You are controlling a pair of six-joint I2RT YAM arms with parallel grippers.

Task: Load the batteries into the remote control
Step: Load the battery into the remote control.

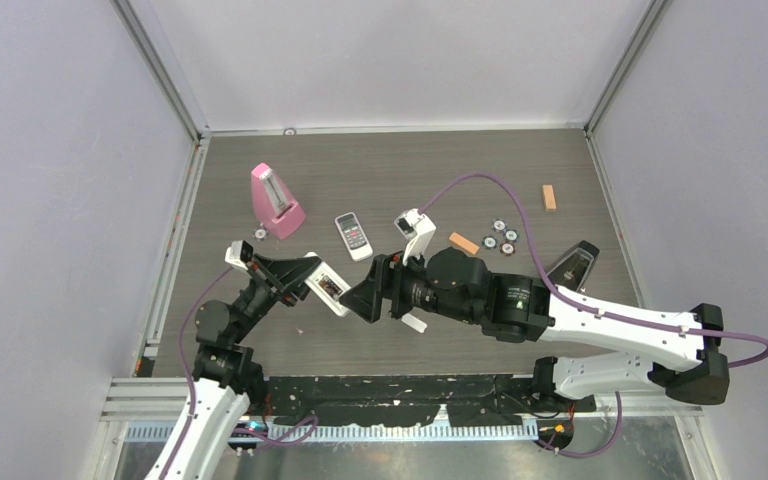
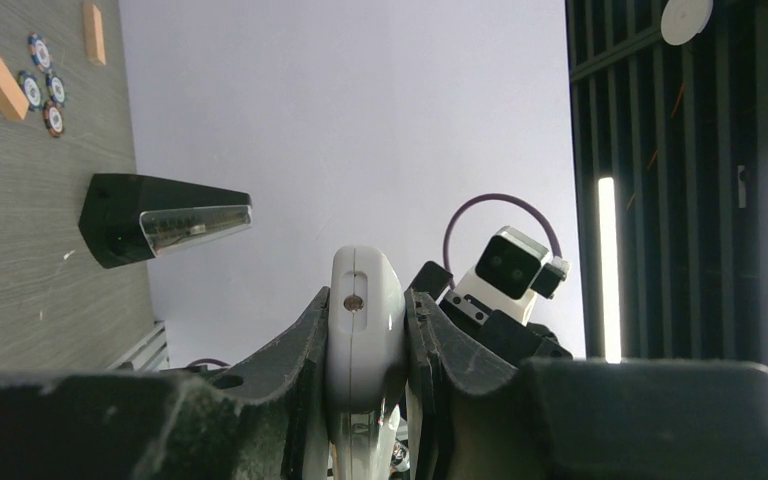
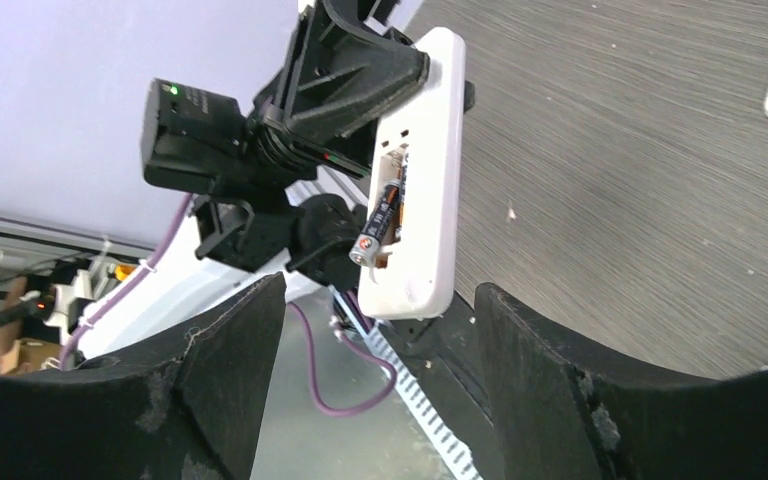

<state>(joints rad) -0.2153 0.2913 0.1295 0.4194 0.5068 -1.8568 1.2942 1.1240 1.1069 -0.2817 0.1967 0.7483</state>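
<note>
Left gripper [image 2: 365, 312] clamped on remote control [image 3: 430, 170], right gripper [image 3: 375, 312] jaws apart, battery [image 3: 378, 225] tilted in bay

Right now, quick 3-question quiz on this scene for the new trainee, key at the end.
1. True or false: the left hand is shut on the remote control.
2. Pick one. The battery is: A) loose on the table; B) tilted in the bay, its silvery end sticking out; C) seated flat in the bay.
3. Fill in: the right hand faces the remote control with its jaws ____.
Key: 1 true; 2 B; 3 open.
</note>
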